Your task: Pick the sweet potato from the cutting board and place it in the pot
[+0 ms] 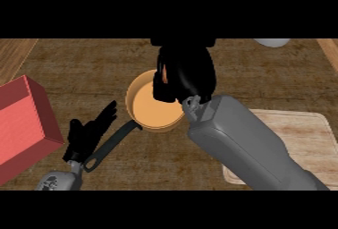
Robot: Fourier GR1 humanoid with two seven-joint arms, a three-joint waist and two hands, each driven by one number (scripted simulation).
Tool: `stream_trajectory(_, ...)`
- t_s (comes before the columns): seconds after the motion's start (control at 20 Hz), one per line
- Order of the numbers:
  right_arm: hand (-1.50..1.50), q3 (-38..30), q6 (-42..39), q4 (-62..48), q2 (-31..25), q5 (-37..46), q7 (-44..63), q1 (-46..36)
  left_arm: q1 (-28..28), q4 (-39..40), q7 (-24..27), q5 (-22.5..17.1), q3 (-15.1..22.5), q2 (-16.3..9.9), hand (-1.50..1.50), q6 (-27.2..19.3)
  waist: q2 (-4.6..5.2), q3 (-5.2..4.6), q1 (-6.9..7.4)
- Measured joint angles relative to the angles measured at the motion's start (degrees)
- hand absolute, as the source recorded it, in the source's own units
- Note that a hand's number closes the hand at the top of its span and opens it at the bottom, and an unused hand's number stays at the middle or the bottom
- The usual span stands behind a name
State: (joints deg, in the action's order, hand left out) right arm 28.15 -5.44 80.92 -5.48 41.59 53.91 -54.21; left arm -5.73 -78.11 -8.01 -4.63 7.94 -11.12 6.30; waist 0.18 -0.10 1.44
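Right robot hand (181,71) hung over the orange pot (153,109), fingers curled round the sweet potato (162,76), only an orange sliver showing. Left robot hand (89,132) rested open, fingers straight, beside the pot's handle. Cutting board (307,134) lay right; red box (23,120) left on the desk (86,67).

The table (79,67) is stretching across under me, its brown mottled top running between paler wooden strips at the far left and far right. A red box (23,120) is sitting on it at the left edge. An orange pot (155,112) with a black handle (112,145) is lying near the middle, handle pointing near and left. A pale wooden cutting board (300,134) is resting at the right. A white object (271,42) is showing at the far edge.
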Motion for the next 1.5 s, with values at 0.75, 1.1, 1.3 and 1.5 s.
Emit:
stream_trajectory(0.75,-1.50,1.8,-8.1,-32.4,4.9,-11.9,3.8,-10.8,-2.7,1.2,-1.0,1.2,0.6,1.2,0.00,0.3,0.43,0.00,1.78)
stream_trajectory(1.1,-1.50,0.2,11.0,-32.2,5.3,-15.4,-2.7,-12.1,-2.5,1.4,-0.2,1.5,0.7,1.3,0.00,0.7,0.66,0.09,2.42)
stream_trajectory(1.3,-1.50,-3.5,24.4,-29.2,5.4,-15.9,-5.0,-13.0,-2.4,1.6,-0.3,1.3,0.2,1.0,0.00,0.8,0.44,0.13,1.84)
stream_trajectory(1.5,-1.50,-6.2,36.5,-28.4,5.4,-14.5,-6.3,-13.2,-2.2,1.7,-0.2,1.3,-0.3,1.4,0.00,0.1,0.24,0.11,1.00)
